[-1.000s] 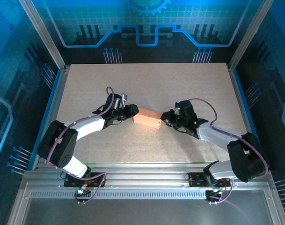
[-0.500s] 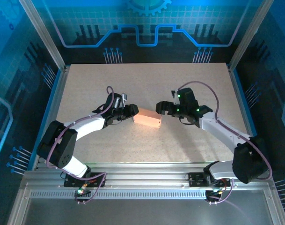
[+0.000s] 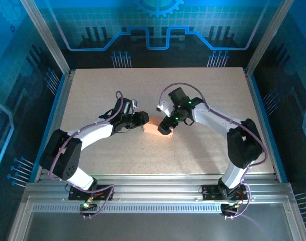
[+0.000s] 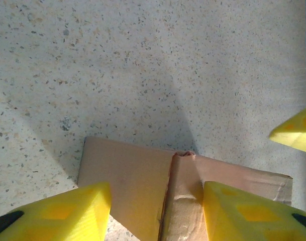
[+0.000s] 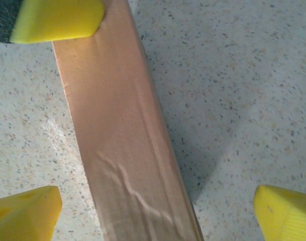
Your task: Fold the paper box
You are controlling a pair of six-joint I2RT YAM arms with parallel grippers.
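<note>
Paper box (image 3: 151,127) lies long-axis left-right, right end nearer; right jaws wide, left jaws unclear.

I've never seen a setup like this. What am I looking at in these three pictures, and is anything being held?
Two robot arms are bolted at the near edge of a speckled table. One picture looks down from above; the other two come from cameras on each wrist, so the yellow wedges are claw fingers. A pink paper box lies between them. The left claw sits around one end; whether it clamps is unclear. The right claw hangs open astride the box, holding nothing.
</note>
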